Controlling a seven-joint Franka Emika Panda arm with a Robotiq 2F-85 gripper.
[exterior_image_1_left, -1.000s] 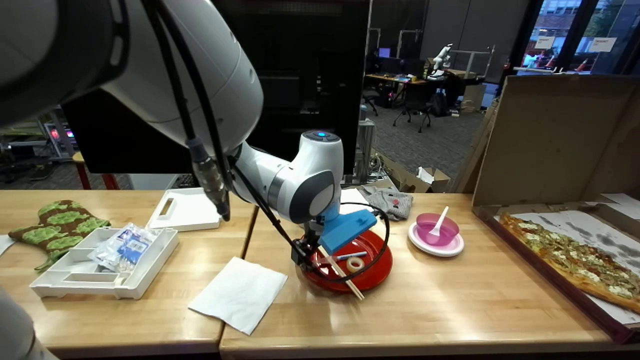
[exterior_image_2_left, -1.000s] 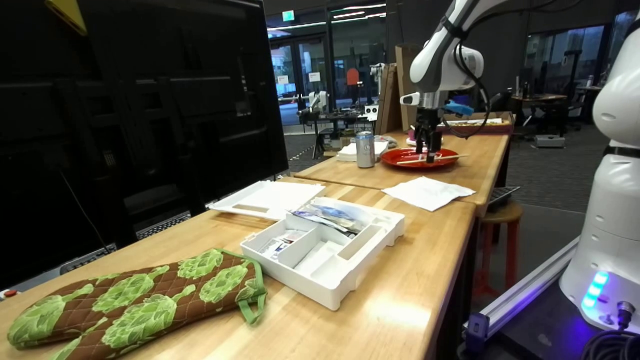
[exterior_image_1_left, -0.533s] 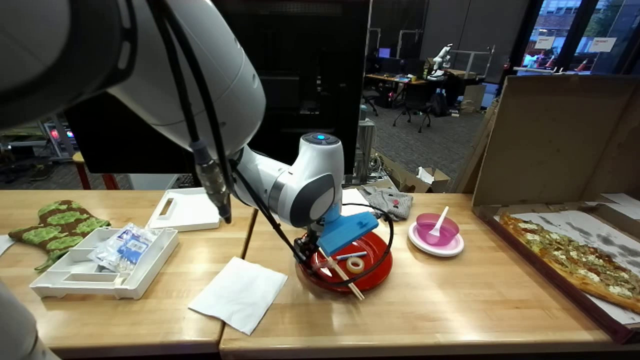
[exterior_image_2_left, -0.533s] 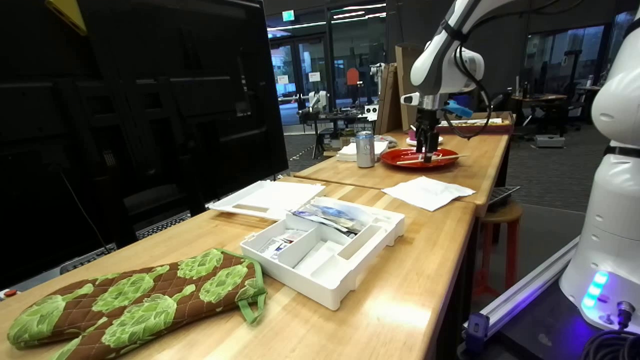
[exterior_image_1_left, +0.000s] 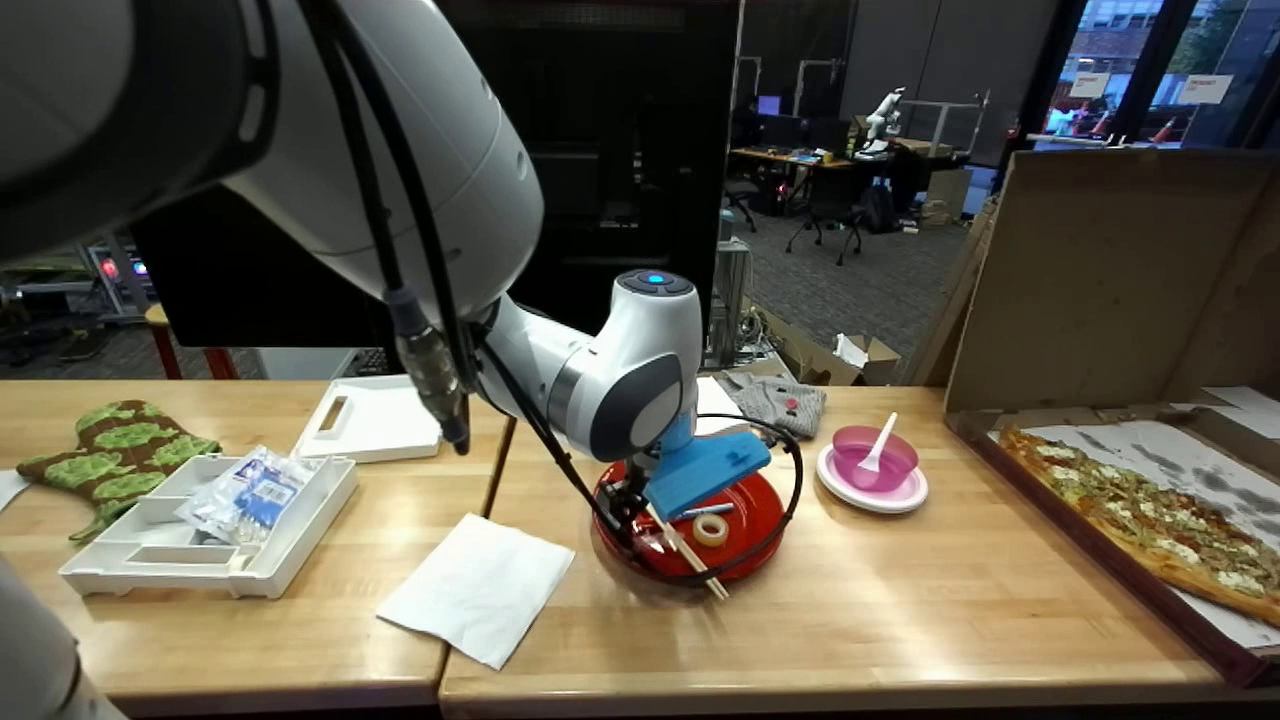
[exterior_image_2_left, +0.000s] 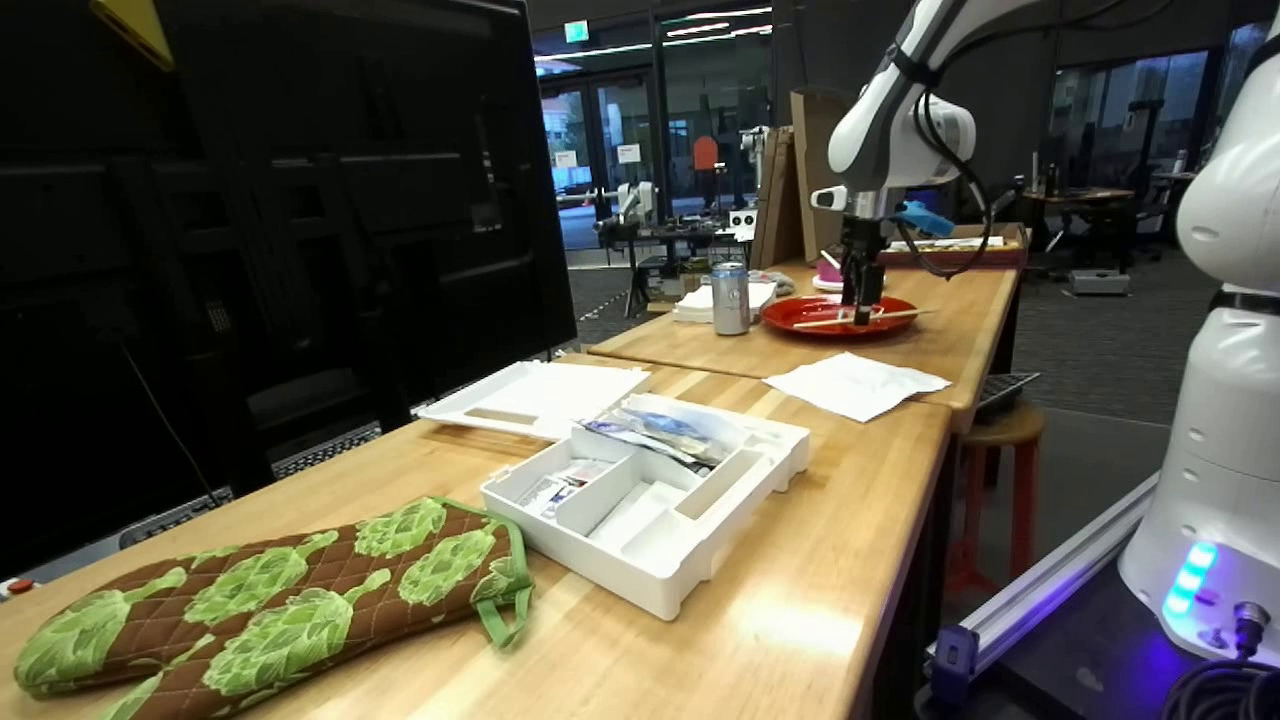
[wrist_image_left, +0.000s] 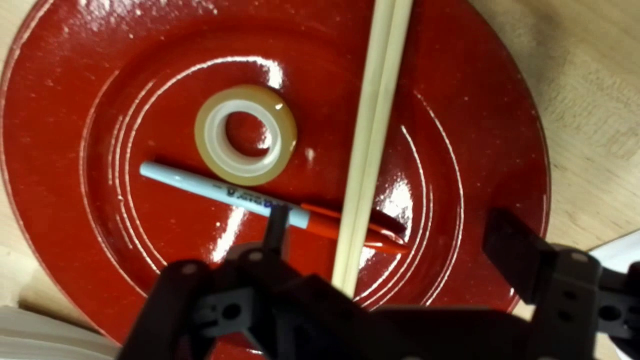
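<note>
- Chopsticks (wrist_image_left: 372, 140): two, side by side on one red plate (wrist_image_left: 500, 125), lay across one pen (wrist_image_left: 220, 192); ends stuck out past the rim in both exterior views.
- Gripper (wrist_image_left: 395, 242) hung low over the plate, its two fingers (wrist_image_left: 515, 255) spread wide. Chopsticks ran through the gap as seen from the wrist; couldn't tell if anything touched.
- One tape roll (wrist_image_left: 218, 137) sat flat on the plate, just beside the pen.
- In the way: a finger overlapped the pen barrel in wrist view, chopsticks crossed its red end. One black cable (exterior_image_1_left: 797, 480) looped over the plate in an exterior view; blue wrist part (exterior_image_1_left: 705, 472) hid some of it too.
- Nearby were one can (exterior_image_2_left: 731, 305), one white napkin (exterior_image_1_left: 480, 590), one paper stack (exterior_image_2_left: 695, 305).
- Further off: one pink bowl (exterior_image_1_left: 903, 470) with one white spoon (exterior_image_1_left: 884, 440) sat on pale plates (exterior_image_1_left: 905, 500) (count unclear); also one open pizza box (exterior_image_1_left: 1100, 280) with pizza (exterior_image_1_left: 1140, 510), one oven mitt (exterior_image_2_left: 330, 590), one white compartment box (exterior_image_2_left: 590, 562), one white lid (exterior_image_2_left: 570, 385).
- Writing: pen barrel carried dark lettering, too blurred to read. Can label and a packet (exterior_image_1_left: 245, 500) label in the box were too small to make out.
</note>
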